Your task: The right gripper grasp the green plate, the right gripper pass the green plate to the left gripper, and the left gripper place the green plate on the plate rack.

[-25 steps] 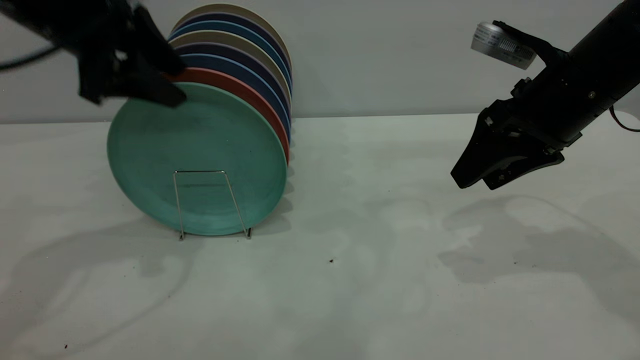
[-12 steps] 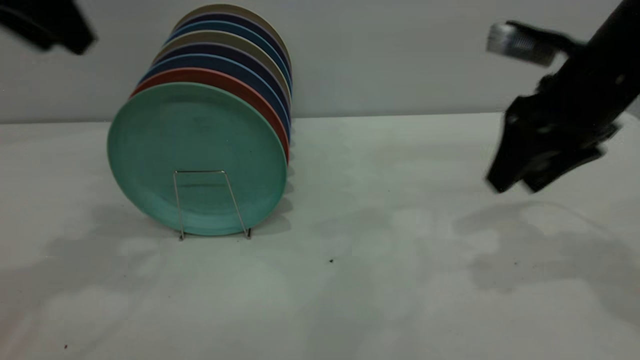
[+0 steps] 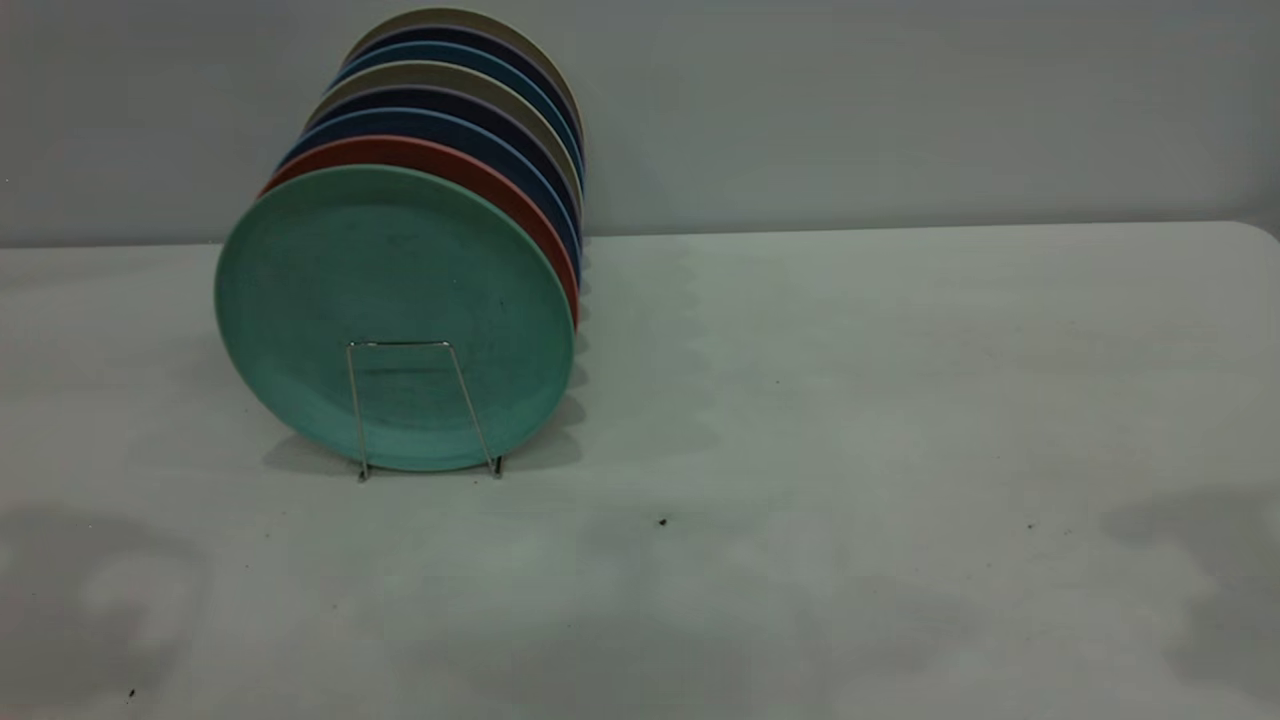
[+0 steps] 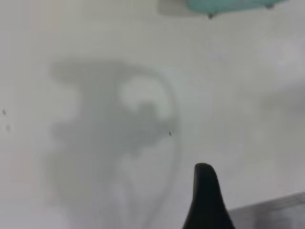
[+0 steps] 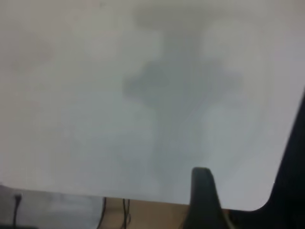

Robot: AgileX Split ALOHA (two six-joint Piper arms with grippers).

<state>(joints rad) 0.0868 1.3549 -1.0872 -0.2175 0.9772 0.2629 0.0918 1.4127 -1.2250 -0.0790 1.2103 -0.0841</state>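
Plate position: green plate (image 3: 395, 318) stands on edge at the front of a row of plates, held up by the rack, apart from the salmon-red plate (image 3: 520, 205) behind it, so the task looks finished.
Rack: plate rack (image 3: 424, 408) shows one thin wire loop crossing the green plate's lower face, its feet on the table (image 3: 850, 420); that loop keeps the plate from sliding forward.
Rest of row: dark blue plates (image 3: 480, 130) and beige ones stand behind, each held apart from the next by the rack.
Left end effector: (image 4: 206, 198) only one dark fingertip shows in the left wrist view, above bare table, well apart from the plate; I cannot tell whether it is open or closed.
Right end effector: (image 5: 202, 198) again one fingertip only, near a rounded table corner; its state cannot be told.
Hidden: both arms are outside the exterior view; the rack's other loops are covered by plates.
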